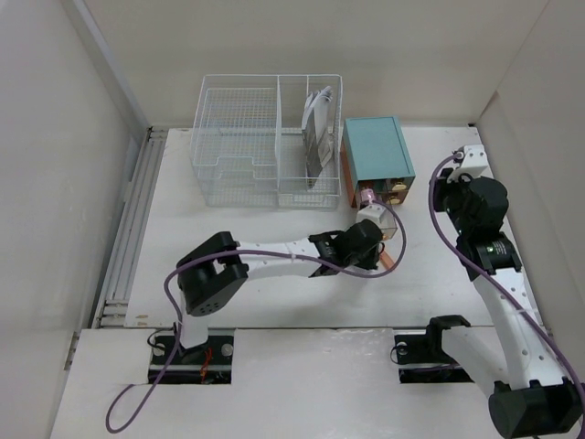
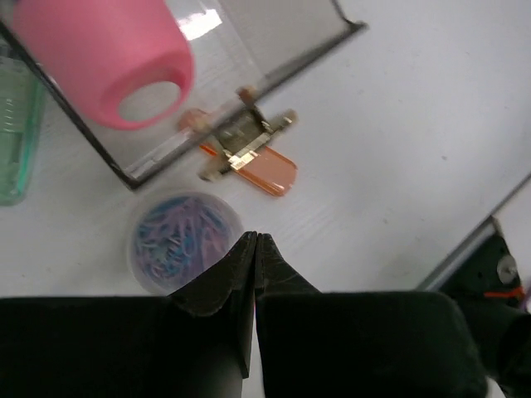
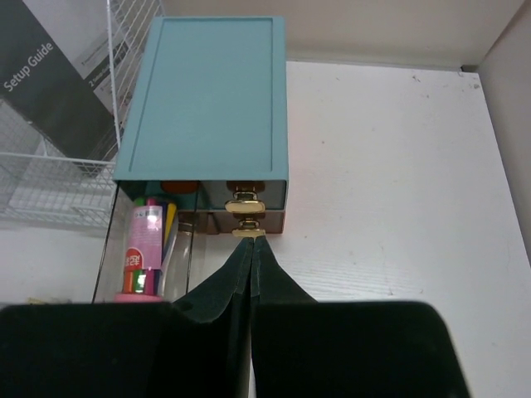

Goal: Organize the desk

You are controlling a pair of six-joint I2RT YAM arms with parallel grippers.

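The desk (image 1: 265,224) is a white tabletop walled in white. My left gripper (image 2: 255,237) is shut with nothing between its fingers, hovering beside a round clear tub of coloured clips (image 2: 184,239). An orange marker (image 2: 259,164) lies just beyond it, partly under the teal box's open clear drawer (image 2: 249,50). In the top view the left gripper (image 1: 369,240) sits in front of the teal drawer box (image 1: 377,151). My right gripper (image 3: 253,240) is shut and empty, its tips in the air to the right of the box.
A white wire basket (image 1: 265,137) with a grey booklet (image 1: 317,137) stands at the back, left of the teal box (image 3: 207,91). The clear drawer (image 3: 145,249) keeps a pink tub of coloured pens. A green bottle (image 2: 15,124) is at the left edge.
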